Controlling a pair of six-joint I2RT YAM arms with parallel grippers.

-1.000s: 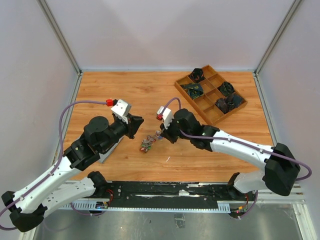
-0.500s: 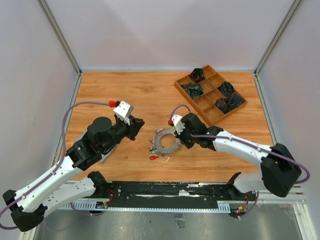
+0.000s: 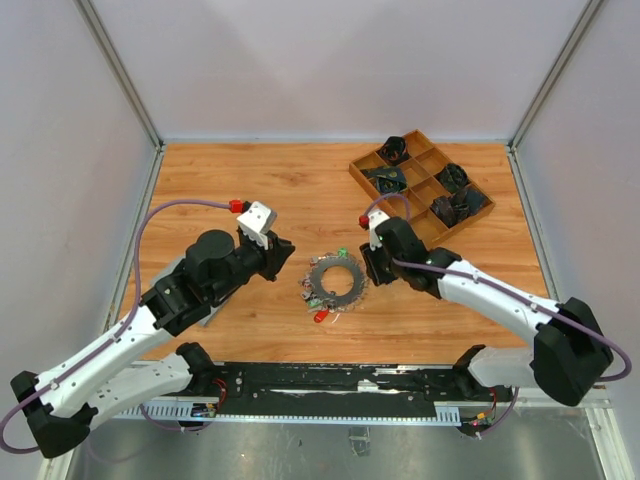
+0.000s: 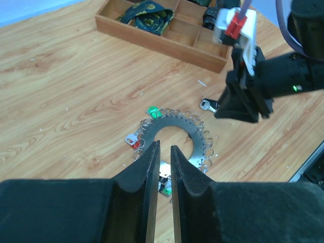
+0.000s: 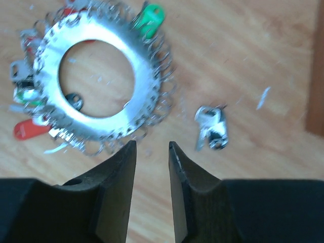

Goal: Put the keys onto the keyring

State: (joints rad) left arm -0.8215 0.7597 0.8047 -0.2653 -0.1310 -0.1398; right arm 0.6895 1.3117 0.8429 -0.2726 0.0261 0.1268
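Note:
The keyring (image 3: pixel 335 281) is a flat silver ring fringed with small wire loops and a few keys, and it lies flat on the wooden table. It also shows in both wrist views, keyring (image 4: pixel 195 139) and keyring (image 5: pixel 144 76). Keys on it carry green (image 5: pixel 152 15) and red (image 5: pixel 28 130) tags. A loose key with a black tag (image 5: pixel 212 126) lies just right of the ring, the same key (image 4: pixel 207 105). My right gripper (image 5: pixel 152 144) hovers open beside the ring's near-right edge, holding nothing. My left gripper (image 4: pixel 165 147) stands left of the ring, jaws narrowly open and empty.
A wooden compartment tray (image 3: pixel 385 205) with dark bundles in several compartments stands at the back right, its front wall (image 4: pixel 162 43) beyond the ring. A grey block (image 3: pixel 215 303) lies under the left arm. Small white specks are scattered near the ring.
The right gripper carried the bunched keyring down, laid it flat on the table, opened and drew back to the right. The left gripper edged right toward the ring.

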